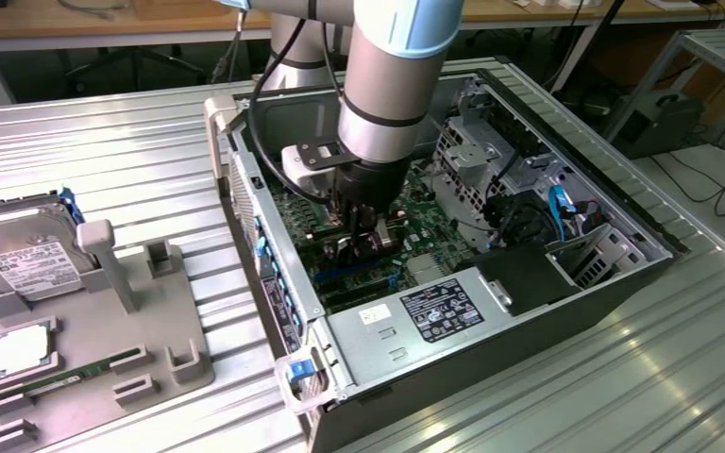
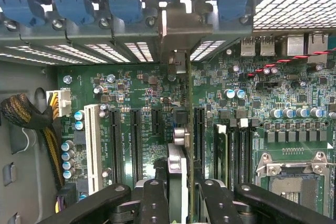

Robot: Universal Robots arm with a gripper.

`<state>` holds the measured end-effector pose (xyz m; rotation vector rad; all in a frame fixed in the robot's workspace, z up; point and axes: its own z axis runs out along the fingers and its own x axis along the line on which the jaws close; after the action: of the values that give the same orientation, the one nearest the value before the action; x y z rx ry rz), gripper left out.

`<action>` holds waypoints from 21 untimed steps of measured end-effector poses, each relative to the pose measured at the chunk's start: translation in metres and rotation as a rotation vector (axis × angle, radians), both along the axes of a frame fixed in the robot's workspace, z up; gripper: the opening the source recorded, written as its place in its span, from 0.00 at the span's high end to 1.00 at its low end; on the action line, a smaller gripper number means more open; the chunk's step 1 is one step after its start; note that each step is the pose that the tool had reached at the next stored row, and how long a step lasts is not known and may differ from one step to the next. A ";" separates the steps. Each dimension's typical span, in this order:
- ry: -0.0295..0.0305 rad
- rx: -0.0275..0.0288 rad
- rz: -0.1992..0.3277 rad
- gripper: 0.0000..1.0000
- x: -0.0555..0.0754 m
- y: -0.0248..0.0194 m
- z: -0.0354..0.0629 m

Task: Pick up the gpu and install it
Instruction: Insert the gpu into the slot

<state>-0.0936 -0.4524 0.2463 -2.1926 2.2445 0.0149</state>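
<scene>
Wrist view: thin flat gpu (image 2: 177, 166), edge-on

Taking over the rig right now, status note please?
Gripper: shut on the gpu, inside the open case.
Gpu: on edge over the motherboard, between black slots, bracket end at the rear openings.
Done: picked up, brought into the case.
Left: seating can't be confirmed; not released.
Hard drive and RAM sit in the fixture.

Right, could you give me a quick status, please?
Fingers shut on gpu, held upright inside case. Over motherboard slots; seating unclear.
</scene>
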 end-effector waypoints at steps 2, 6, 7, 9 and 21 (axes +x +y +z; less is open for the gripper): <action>0.0003 -0.0008 0.000 0.72 0.000 -0.0001 0.0025; 0.0000 -0.0008 0.000 0.72 0.000 -0.0001 0.0027; 0.0001 -0.0009 0.000 0.72 0.000 -0.0001 0.0028; 0.0002 -0.0010 0.000 0.72 0.000 -0.0001 0.0031; 0.0002 -0.0011 0.002 0.72 -0.001 0.0006 0.0027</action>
<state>-0.0943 -0.4519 0.2490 -2.1951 2.2433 0.0138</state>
